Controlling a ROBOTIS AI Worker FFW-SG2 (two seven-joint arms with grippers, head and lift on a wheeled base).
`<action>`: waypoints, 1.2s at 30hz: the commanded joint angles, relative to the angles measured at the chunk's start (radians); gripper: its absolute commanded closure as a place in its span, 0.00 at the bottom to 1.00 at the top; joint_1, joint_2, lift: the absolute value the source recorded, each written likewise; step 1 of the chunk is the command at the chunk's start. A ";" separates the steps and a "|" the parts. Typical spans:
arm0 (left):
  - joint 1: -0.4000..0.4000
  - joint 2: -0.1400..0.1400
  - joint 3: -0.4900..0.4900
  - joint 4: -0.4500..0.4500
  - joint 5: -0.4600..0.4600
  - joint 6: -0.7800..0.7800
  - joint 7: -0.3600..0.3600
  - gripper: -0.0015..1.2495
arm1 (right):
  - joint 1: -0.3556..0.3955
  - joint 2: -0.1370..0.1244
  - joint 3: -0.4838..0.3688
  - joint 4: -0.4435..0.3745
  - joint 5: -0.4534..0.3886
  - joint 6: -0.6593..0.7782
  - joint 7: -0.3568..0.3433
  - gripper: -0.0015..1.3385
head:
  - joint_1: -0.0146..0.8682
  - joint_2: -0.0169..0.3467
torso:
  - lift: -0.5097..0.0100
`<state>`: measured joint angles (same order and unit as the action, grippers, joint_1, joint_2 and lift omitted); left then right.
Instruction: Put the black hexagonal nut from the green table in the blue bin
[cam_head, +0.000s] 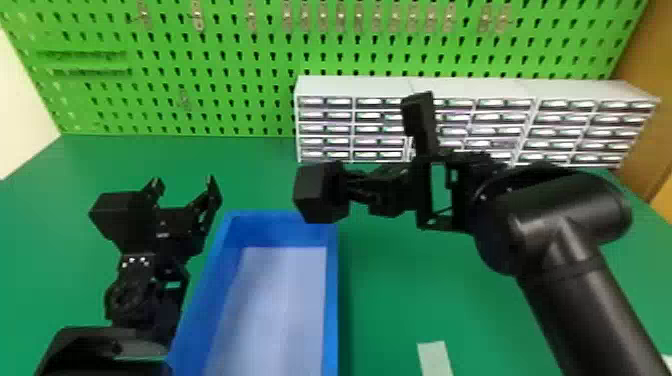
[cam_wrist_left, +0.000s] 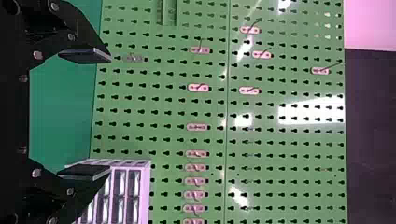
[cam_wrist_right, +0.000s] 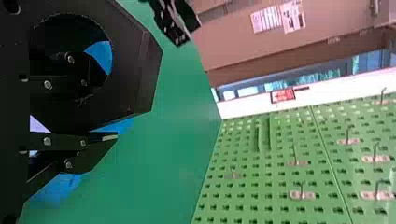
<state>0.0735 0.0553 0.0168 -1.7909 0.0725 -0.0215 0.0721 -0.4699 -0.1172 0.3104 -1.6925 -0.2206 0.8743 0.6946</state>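
While the right tool (cam_head: 351, 189) pinches the nut (cam_head: 319, 194), drawers (cam_head: 330, 129) standing behind, the left tool (cam_head: 184, 186) is spread.

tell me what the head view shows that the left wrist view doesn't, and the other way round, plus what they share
Head view: the blue bin, and the black hexagonal nut in the right gripper.
Left wrist view: a dark area beyond the green pegboard.
Both: the pegboard, the white drawer units, the green table and the left gripper, its fingers open.
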 joint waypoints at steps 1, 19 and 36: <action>-0.001 0.000 0.002 0.001 0.000 0.000 0.000 0.33 | -0.007 -0.002 0.053 0.001 -0.049 -0.008 -0.017 0.69 | 0.76 0.20 | 0.80; -0.006 0.000 0.006 0.001 -0.005 0.000 0.000 0.33 | -0.041 -0.022 0.233 0.024 -0.197 -0.043 -0.101 0.69 | 0.76 0.20 | 0.80; -0.006 0.001 0.012 0.001 -0.005 0.000 0.000 0.33 | -0.062 -0.027 0.289 0.047 -0.237 -0.038 -0.116 0.23 | 0.76 0.20 | 0.80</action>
<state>0.0672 0.0562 0.0285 -1.7906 0.0675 -0.0215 0.0721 -0.5269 -0.1442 0.5904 -1.6496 -0.4538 0.8325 0.5804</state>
